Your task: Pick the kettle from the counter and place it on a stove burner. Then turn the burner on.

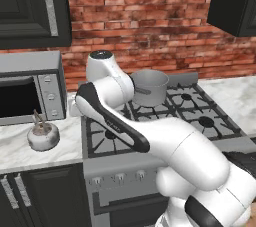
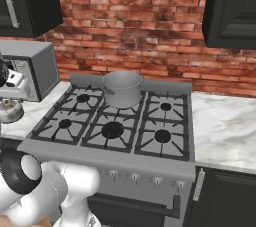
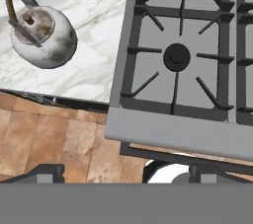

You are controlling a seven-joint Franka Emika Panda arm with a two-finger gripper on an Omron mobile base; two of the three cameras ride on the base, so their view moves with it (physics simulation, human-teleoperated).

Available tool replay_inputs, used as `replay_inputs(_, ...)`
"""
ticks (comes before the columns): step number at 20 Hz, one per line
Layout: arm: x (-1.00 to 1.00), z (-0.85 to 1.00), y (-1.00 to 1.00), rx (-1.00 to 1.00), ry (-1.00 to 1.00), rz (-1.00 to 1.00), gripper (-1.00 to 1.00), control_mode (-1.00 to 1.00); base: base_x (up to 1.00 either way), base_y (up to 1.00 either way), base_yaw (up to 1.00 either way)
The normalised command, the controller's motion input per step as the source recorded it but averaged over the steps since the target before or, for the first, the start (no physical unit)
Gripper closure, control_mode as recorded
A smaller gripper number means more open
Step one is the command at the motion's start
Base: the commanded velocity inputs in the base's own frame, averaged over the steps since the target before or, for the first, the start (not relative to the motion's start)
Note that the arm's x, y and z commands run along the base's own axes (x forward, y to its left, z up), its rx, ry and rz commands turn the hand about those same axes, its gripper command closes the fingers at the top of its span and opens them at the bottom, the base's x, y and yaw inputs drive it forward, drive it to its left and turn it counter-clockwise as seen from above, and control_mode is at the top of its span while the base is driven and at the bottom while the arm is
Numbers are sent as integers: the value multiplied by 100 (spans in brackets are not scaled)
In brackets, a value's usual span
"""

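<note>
The small round silver kettle [image 1: 43,135] [image 2: 7,110] stands upright on the white marble counter [image 1: 20,153] left of the stove, in front of the microwave. In the hand view the kettle [image 3: 43,35] lies at the upper left, its thin handle up. The front-left burner [image 3: 176,56] [image 2: 65,123] is bare; the arm partly covers it in the left base view. My gripper [image 3: 126,174] hovers high over the stove's front-left corner, right of the kettle and apart from it. It is open, its tips wide apart with nothing between them.
A larger grey pot [image 1: 149,87] [image 2: 122,88] sits on the back of the stove. The microwave [image 1: 27,91] stands behind the kettle. Stove knobs [image 2: 135,176] line the front panel. More marble counter [image 2: 225,131] lies right of the stove.
</note>
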Motion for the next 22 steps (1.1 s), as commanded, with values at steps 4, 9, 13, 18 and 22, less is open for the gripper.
replay_inputs(4, 0, -5, 47, 0, 0, 3, -100, -100, 0, 0, 0)
replay_inputs(9, 0, -7, 42, 0, 0, 2, -100, -100, 0, 0, 0)
replay_inputs(13, 8, -6, 36, 0, 0, 0, -100, -100, 0, 0, 0)
replay_inputs(18, 8, -6, 32, 0, 0, 5, -100, -100, 0, 0, 0)
replay_inputs(22, 7, -4, 28, 0, 0, 13, -100, -100, 0, 0, 0)
